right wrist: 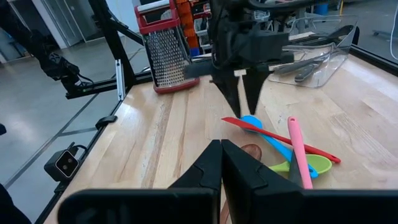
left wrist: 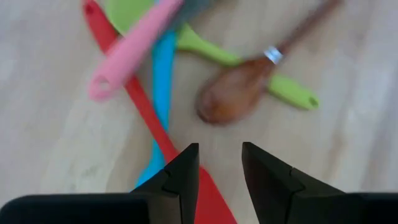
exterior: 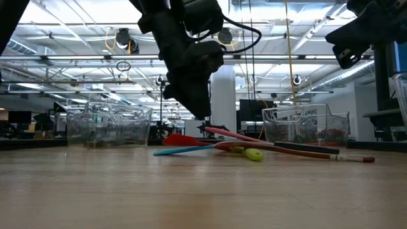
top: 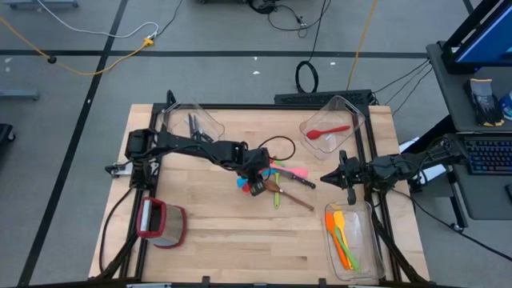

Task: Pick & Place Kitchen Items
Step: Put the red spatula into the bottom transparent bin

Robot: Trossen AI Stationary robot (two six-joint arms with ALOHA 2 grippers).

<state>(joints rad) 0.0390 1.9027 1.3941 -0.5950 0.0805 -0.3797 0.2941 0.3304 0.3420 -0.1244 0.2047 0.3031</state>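
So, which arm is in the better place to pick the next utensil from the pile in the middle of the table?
The left arm, I think. The left gripper hangs open directly over the pile, above the red spatula. The right gripper is shut and waits apart from the pile, toward the table's right side.

Robotics lab in a large open industrial hall. Low view: high ceiling [exterior: 76, 48] with exposed beams, pipes and strip lights, monitors [exterior: 257, 109] on distant benches. High view: grey floor [top: 72, 104] with taped lines and loose cables [top: 104, 48], wooden table [top: 240, 232] in a black frame, keyboard [top: 488, 156] on a side desk.
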